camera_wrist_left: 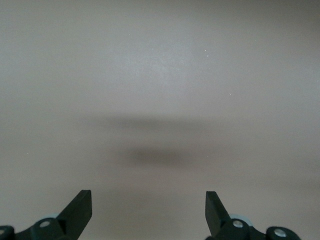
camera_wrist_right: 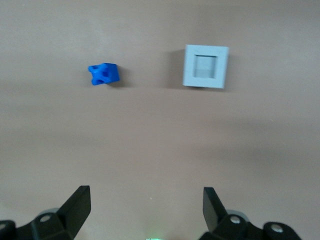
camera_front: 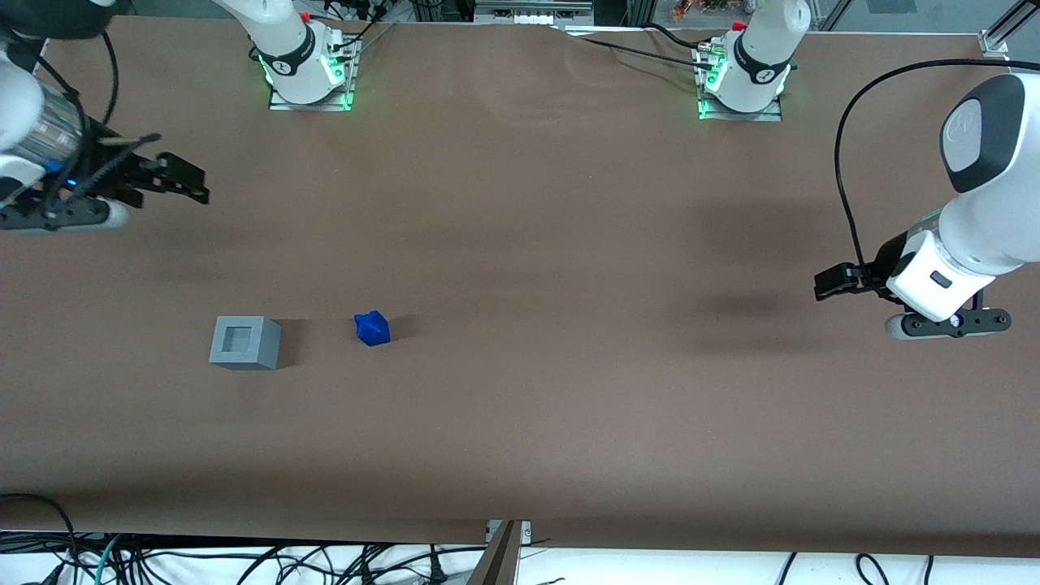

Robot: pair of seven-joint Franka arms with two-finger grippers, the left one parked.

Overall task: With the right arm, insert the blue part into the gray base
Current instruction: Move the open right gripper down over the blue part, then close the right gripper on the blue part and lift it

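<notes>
Showing wrist-only holes in blue part point(camera_wrist_right: 104, 73), tool point(camera_wrist_right: 145, 206) spread, gray base point(camera_wrist_right: 205, 66) beside

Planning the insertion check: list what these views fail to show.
- Blue part: peg end too small to make out in front view; underside hidden against the table.
- Gray base: socket depth unreadable, shadowed.
- Right arm: cut off by the front view's edge; its open gripper hangs above the table.
</notes>
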